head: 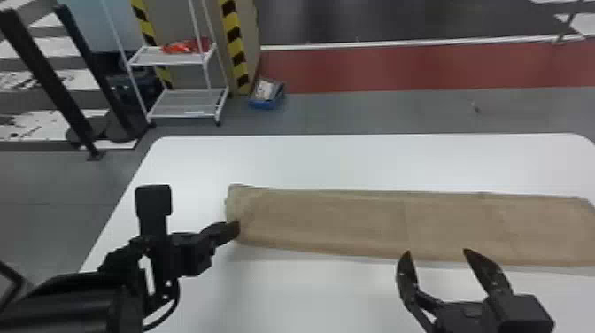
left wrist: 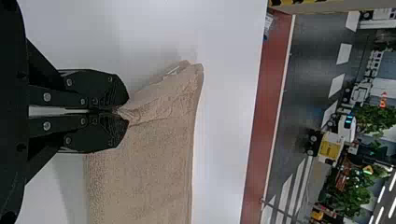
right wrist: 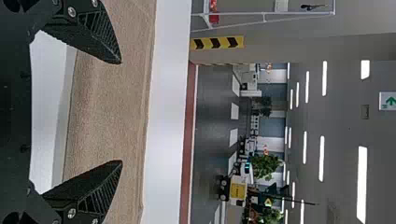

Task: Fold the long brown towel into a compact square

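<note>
industrial hall: hazard stripes, road markings

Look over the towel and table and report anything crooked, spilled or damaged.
No spill or tear stands out on the towel or white table. The one untidy spot is the towel's left end, puckered and creased where the left gripper pinches it, probably just from the grip.

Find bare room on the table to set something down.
Bare table runs between the towel and the far edge; another patch lies on the near side, between left gripper and right gripper. It is crowded at the towel's left end, pinched by the left gripper.
</note>
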Tool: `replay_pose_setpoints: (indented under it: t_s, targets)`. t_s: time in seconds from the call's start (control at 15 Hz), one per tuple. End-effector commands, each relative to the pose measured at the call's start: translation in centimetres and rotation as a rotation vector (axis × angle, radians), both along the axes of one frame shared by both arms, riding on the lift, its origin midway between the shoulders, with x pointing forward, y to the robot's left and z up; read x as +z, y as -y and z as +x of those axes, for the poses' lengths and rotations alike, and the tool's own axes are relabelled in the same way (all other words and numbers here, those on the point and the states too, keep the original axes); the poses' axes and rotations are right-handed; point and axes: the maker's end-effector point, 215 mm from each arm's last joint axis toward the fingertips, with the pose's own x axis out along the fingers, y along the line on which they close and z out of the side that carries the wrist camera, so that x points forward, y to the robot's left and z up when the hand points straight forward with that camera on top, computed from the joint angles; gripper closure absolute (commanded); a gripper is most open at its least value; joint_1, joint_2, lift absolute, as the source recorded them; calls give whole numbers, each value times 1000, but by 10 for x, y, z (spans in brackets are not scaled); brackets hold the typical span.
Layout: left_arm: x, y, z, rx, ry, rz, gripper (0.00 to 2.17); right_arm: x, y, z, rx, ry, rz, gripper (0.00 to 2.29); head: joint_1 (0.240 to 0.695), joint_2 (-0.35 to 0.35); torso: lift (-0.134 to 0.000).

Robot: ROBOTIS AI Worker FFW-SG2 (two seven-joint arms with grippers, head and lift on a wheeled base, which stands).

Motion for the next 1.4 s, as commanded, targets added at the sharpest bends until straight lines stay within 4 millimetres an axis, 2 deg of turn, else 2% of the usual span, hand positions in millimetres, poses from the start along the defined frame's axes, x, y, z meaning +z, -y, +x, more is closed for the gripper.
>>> replay_pose_setpoints:
  t_s: [0.0,0.07,0.27,0.33,0.4,0.47,0.53,0.6,0.73,0.87,0.93,1.0,1.13,1.2,1.27,1.33]
  targets:
    - [11,-51,-4,73,35,-22,2145,-1,0,0,-2,-2,2,130,695,129,-117]
    - [12,-77,-7,111,40,-28,2145,-1,0,1,-2,-1,4,130,695,145,-117]
    - [22,-179,-26,262,60,-30,2145,-1,0,3,-4,0,8,130,695,222,-117]
    - [27,-206,-32,297,68,-25,2145,-2,1,4,-5,-3,6,130,695,257,-117]
    - [35,-229,-39,331,81,-23,2145,-3,1,4,-6,-5,7,130,695,332,-117]
    - [39,-241,-45,357,84,-29,2145,-3,3,4,-15,-4,5,130,695,350,-117]
    - [49,-243,-46,364,92,-42,2145,-3,5,4,-18,-4,4,130,695,350,-117]
    - [65,-229,-45,344,97,-55,2145,-4,9,3,-24,-6,0,130,695,350,-117]
    - [93,-166,-36,255,101,-64,2145,-5,22,4,-61,-6,-14,130,695,350,-117]
    - [113,-83,-26,139,104,-70,2145,-5,34,4,-83,-7,-9,130,695,350,-117]
    - [117,-36,-26,75,82,-58,2145,-4,37,4,-93,-5,-11,130,695,323,-117]
    - [120,10,-26,11,73,-32,2145,-4,37,4,-96,-5,-12,130,695,226,-117]
    - [113,83,-27,-86,57,53,2145,-4,38,4,-98,-5,-12,130,695,136,-117]
    - [109,110,-28,-111,59,117,2145,-3,37,5,-96,-4,-9,130,695,93,-117]
    - [99,127,-29,-121,48,152,2145,-4,36,6,-95,-5,-9,130,695,11,-117]
    - [89,148,-28,-144,45,174,2145,-4,36,6,-95,-6,-4,130,695,-21,-117]
